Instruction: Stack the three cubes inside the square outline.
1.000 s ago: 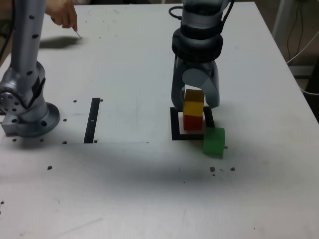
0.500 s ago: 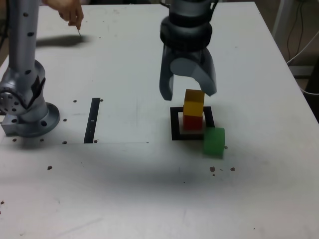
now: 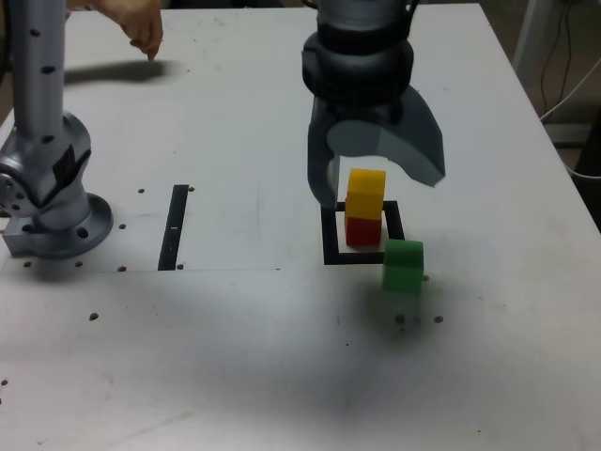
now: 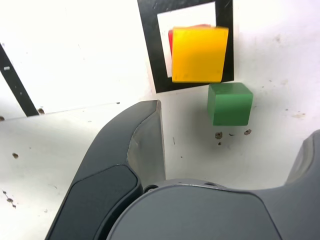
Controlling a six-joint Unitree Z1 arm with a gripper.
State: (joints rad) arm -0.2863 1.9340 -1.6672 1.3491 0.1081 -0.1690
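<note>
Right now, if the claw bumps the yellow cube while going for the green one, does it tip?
Probably slides or topples: the yellow cube just rests on the red cube, slightly offset. Flat matte faces suggest no rolling. The open claw hangs close above.

A white, lightly speckled bench (image 3: pixel 235 357) carries everything. On it lies a flat black tape square outline (image 3: pixel 330 235) with a white centre, and a matte red cube (image 3: pixel 363 231) sits inside it. A matte green cube (image 3: pixel 404 266) rests just beside the outline's near right corner in the exterior view. A straight black strip (image 3: pixel 175 226) lies well to the exterior view's left, next to the grey arm base (image 3: pixel 52 202).
</note>
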